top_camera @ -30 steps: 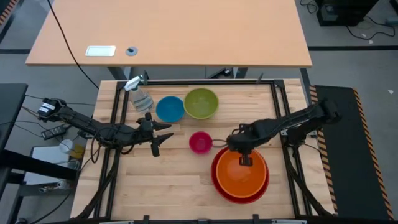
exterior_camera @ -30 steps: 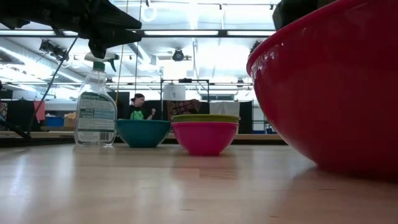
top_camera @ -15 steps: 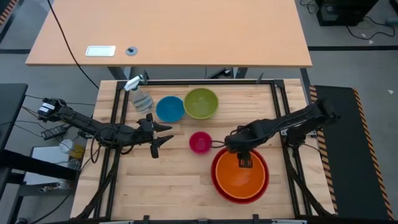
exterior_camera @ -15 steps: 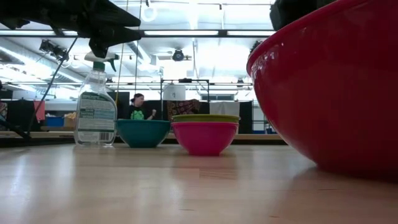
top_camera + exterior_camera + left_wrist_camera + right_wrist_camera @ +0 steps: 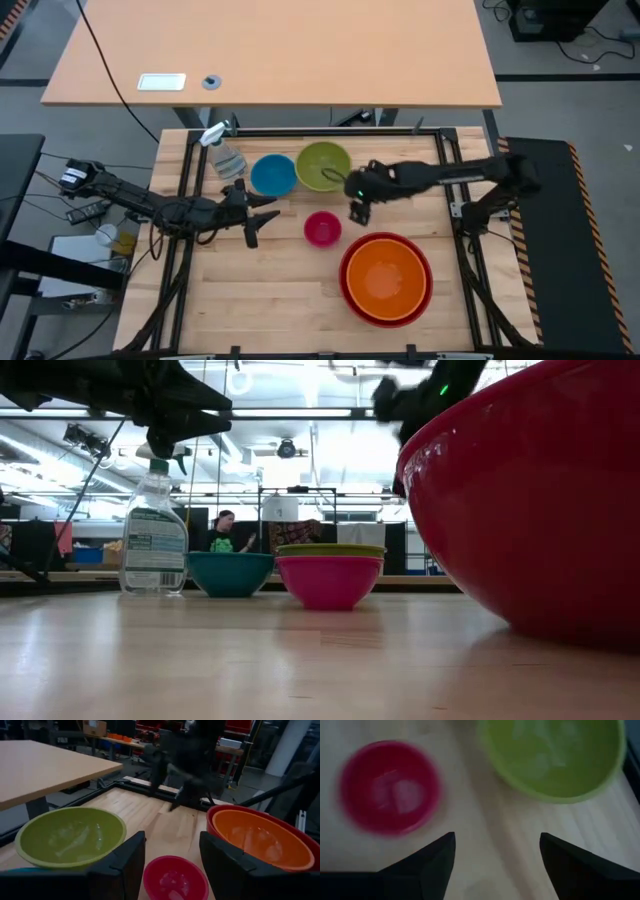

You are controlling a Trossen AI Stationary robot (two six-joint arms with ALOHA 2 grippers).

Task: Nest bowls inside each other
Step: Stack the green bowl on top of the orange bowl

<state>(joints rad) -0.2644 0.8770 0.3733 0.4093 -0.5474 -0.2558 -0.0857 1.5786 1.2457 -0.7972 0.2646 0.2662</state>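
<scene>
The orange bowl [image 5: 386, 277] sits nested in the red bowl [image 5: 347, 290] at the near right. The pink bowl [image 5: 321, 229] stands alone mid-table. Behind it the green bowl [image 5: 323, 165] and the blue bowl [image 5: 272, 174] stand side by side. My right gripper [image 5: 357, 211] hangs open above the bare wood between the pink bowl [image 5: 390, 787] and the green bowl [image 5: 552, 757], pointing steeply down. My left gripper [image 5: 265, 215] is open and level left of the pink bowl [image 5: 175, 880], which shows between its fingers but lower, untouched.
A clear spray bottle [image 5: 225, 155] stands at the far left by the blue bowl. A black frame [image 5: 330, 131] runs round the table top. A second, light wooden table [image 5: 270, 50] lies beyond the far edge. Bare wood [image 5: 260, 290] lies at the near left.
My right gripper has left the far rim of the orange bowl and swung toward the table's far edge and a little left, ending beside the green bowl. The orange bowl stays nested in the red one.
</scene>
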